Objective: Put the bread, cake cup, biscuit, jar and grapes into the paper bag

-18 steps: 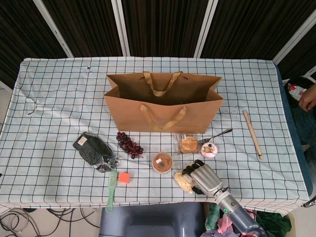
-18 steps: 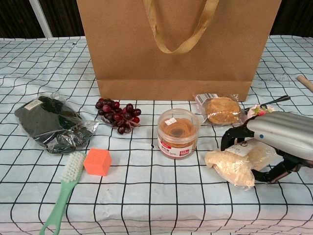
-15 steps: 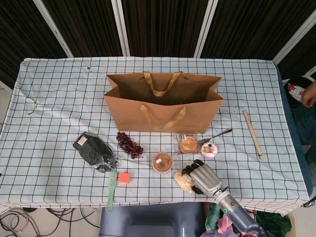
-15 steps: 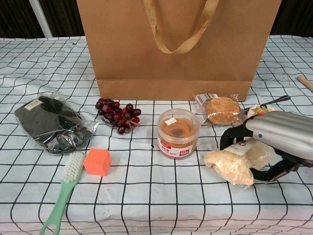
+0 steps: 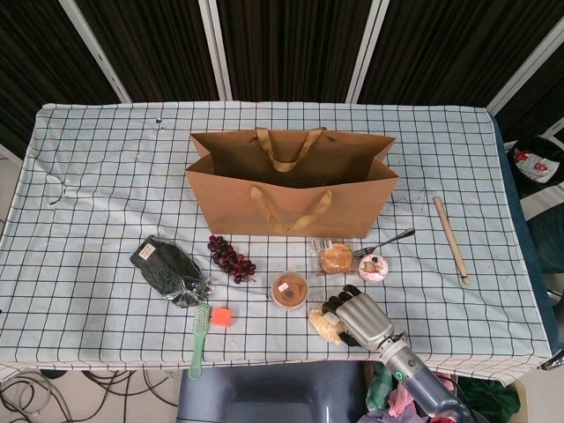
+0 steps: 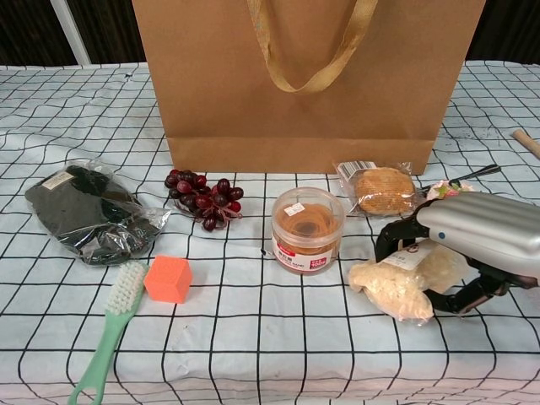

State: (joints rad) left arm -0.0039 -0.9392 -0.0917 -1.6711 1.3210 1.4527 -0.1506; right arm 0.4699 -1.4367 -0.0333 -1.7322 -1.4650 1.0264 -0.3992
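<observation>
Fingers of right hand curled around bagged bread, chest view showing thumb beneath, paper bag interior visible only overhead

A black packet in clear wrap lies at left on the checked tablecloth. Nearer sit an orange cube and green brush. A wooden stick and fork lie right.

Silver right hand w/ black fingers, grey forearm, green wrist light.

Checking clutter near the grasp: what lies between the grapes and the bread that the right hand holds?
The jar stands between the grapes and the bread in the right hand; chest view shows it best.
</observation>
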